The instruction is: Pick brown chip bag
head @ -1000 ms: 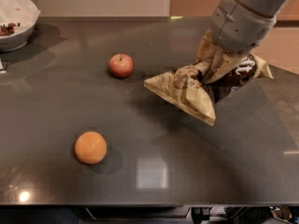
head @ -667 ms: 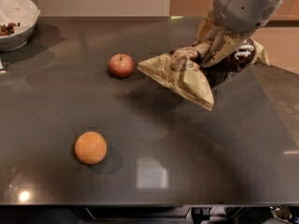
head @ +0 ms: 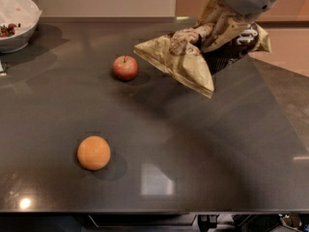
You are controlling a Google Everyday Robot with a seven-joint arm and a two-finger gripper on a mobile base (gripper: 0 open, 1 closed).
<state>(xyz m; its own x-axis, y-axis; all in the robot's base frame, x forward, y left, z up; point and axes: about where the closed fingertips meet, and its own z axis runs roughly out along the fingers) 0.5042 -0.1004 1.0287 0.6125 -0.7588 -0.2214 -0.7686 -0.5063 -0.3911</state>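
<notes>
1. There is only the one camera view, and I take the red apple (head: 125, 67) as my mark on the dark table (head: 207, 153).
2. The gripper (head: 236, 4) is up and to the right of the apple, at the top edge of the view. Its grey body shows there.
3. It is clamped on the brown chip bag (head: 193, 57), whose crumpled top is bunched up under that grey body. The jaws themselves are shut on the bag.
4. The bag hangs in the air just right of the apple and apart from it. Its cream-tan corner points down and its dark brown face is turned to the right.
5. An orange (head: 93, 152) lies well in front of the apple, a little left.
6. A white bowl (head: 14, 23) sits far left of the apple, at the back corner.
</notes>
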